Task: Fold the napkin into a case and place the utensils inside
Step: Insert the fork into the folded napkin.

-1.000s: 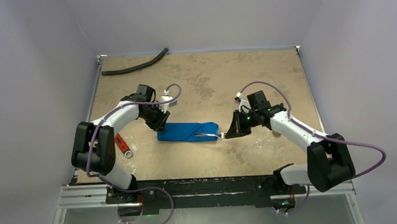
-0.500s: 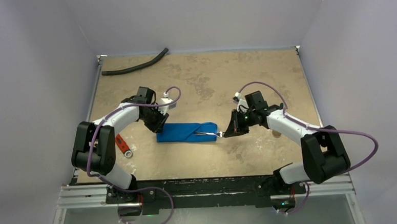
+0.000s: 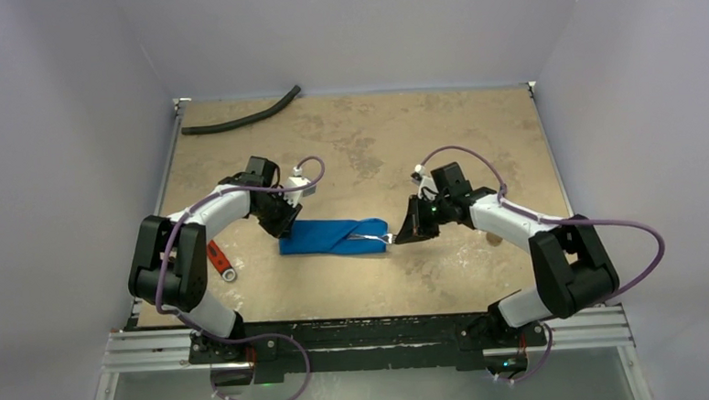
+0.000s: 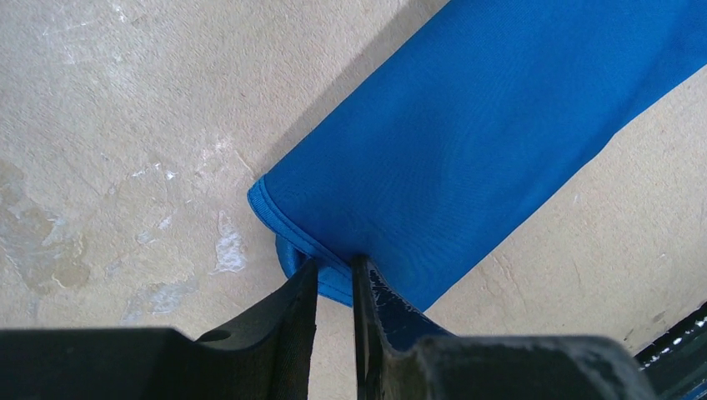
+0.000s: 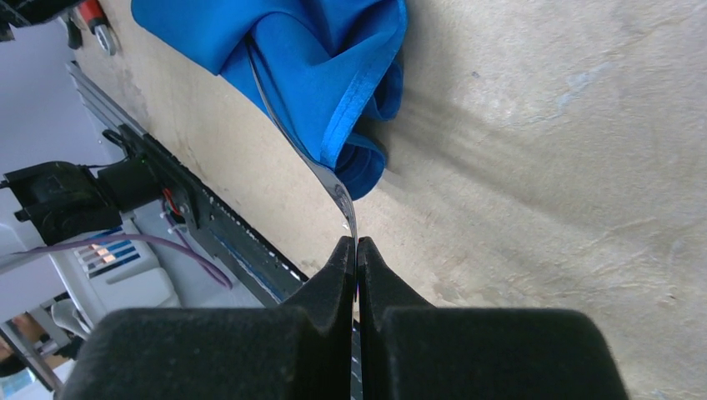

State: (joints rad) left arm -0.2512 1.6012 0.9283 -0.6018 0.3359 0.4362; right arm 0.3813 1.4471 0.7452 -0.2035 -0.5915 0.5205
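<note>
You have one napkin (image 3: 334, 235) to count, folded into a narrow flat oblong. It lies around the middle of the desk (image 3: 366, 144), a little toward the near edge, with its long side running from the left edge toward the right edge.

You can count one silver utensil (image 5: 333, 187) for certain. Its slim handle runs into the napkin's folds, and its tined head sticks out of the right end, so you can tell it is a fork. There is also one black hose (image 3: 241, 120) at the far left corner and one red-handled wrench (image 3: 218, 259) near the left edge.

You have two claws in view. Your left claw (image 4: 335, 279) is at the napkin's left end with its jaws narrow, only a slit between them. The fingertips (image 4: 293, 310) touch the stitched hem, which sits just at the tips, and bare desk shows through the gap behind it.

Your right claw (image 5: 356, 246) is just beside the napkin's right end. Its jaws are pressed together on the tip of the silver utensil's head, holding it.
</note>
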